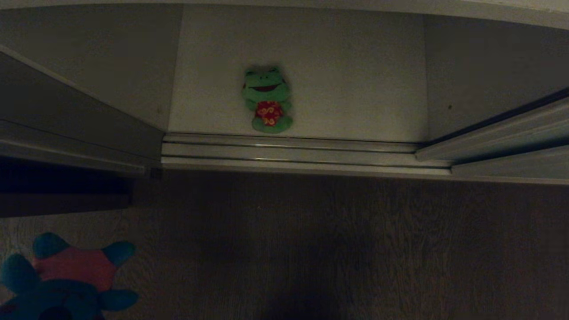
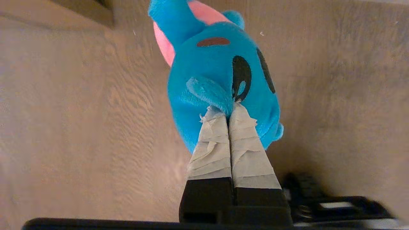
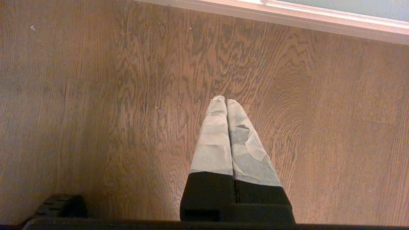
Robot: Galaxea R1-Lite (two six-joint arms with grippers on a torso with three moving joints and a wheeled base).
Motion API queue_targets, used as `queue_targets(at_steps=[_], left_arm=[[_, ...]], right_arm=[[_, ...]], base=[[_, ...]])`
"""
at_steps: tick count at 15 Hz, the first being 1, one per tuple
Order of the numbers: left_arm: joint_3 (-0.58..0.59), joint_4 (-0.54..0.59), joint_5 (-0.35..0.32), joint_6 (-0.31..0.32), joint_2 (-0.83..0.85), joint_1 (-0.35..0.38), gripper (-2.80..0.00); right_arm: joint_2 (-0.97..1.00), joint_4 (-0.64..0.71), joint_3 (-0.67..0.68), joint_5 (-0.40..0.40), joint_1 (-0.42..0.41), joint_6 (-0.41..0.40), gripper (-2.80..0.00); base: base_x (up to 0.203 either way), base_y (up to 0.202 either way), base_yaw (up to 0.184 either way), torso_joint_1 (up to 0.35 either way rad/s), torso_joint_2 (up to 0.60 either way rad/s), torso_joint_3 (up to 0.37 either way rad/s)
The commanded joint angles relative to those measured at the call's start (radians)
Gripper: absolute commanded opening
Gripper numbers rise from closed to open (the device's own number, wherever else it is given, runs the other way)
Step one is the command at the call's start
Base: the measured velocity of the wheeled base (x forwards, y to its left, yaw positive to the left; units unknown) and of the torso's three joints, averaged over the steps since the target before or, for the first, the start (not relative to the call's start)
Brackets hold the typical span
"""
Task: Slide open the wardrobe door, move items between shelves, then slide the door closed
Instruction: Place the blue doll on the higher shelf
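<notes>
1. Wardrobe doors are standing open for us: the sliding wardrobe door point(image 1: 66, 120) and its twin are both pushed to the right, leaving the middle compartment open above the metal floor track point(image 1: 293, 153). We are judging the opening step done and the moving step under way.
2. Wood floor point(image 1: 338, 249) is running dark in front of the wardrobe, and both of our arms are hanging low over it.
3. White shelf point(image 1: 355, 80), the bottom board of the compartment, is lying flat and matte behind the track, far wider than any toy.
4. We are carrying the blue creature point(image 2: 220, 76) in our left gripper point(image 2: 229, 110); the taped fingers point(image 2: 211, 140) are pinching tight on a small plush tuft by its black eye, so the toy is dangling over the floor, pink top away from us. The head view is catching it at the lower left corner point(image 1: 66, 280), well apart from the shelf.
5. Green frog point(image 1: 266, 100) is lying on its back near the shelf's front edge, grinning, red flowered shirt facing up, untouched.
6. Our right gripper point(image 3: 226, 101) is idling over bare floor, pressed together and holding nothing.
</notes>
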Motion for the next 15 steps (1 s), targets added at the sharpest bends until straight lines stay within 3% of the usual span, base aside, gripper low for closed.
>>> queue_targets(at_steps=[1,3,5,9,10,12,15], left_arm=[[0.059,0.005,-0.004,0.048,-0.141,0.008,-2.80],[0.125,-0.012,0.010,0.067,-0.149,0.008,-2.80],[0.202,-0.098,0.052,0.071,-0.149,0.008,-2.80],[0.463,-0.511,0.092,0.077,-0.149,0.009,-2.80],[0.472,-0.529,0.094,0.076,-0.149,0.009,-2.80],[0.467,-0.430,0.096,0.074,-0.149,0.009,-2.80],[0.467,-0.438,0.091,0.077,-0.150,0.009,-2.80]], right_arm=[[-0.003,-0.001,0.000,0.000,0.000,-0.001,-2.80],[-0.002,-0.001,0.000,0.000,0.000,-0.001,-2.80],[-0.003,-0.001,0.000,0.000,0.000,-0.001,-2.80],[-0.003,-0.001,0.000,0.000,0.000,-0.001,-2.80],[-0.003,-0.001,0.000,0.000,0.000,-0.001,-2.80],[-0.003,-0.001,0.000,0.000,0.000,-0.001,-2.80],[-0.003,-0.001,0.000,0.000,0.000,-0.001,-2.80]], base=[[0.000,0.000,0.000,0.000,0.00,0.000],[0.000,0.000,0.000,0.000,0.00,0.000],[0.000,0.000,0.000,0.000,0.00,0.000],[0.000,0.000,0.000,0.000,0.00,0.000],[0.000,0.000,0.000,0.000,0.00,0.000],[0.000,0.000,0.000,0.000,0.00,0.000],[0.000,0.000,0.000,0.000,0.00,0.000]])
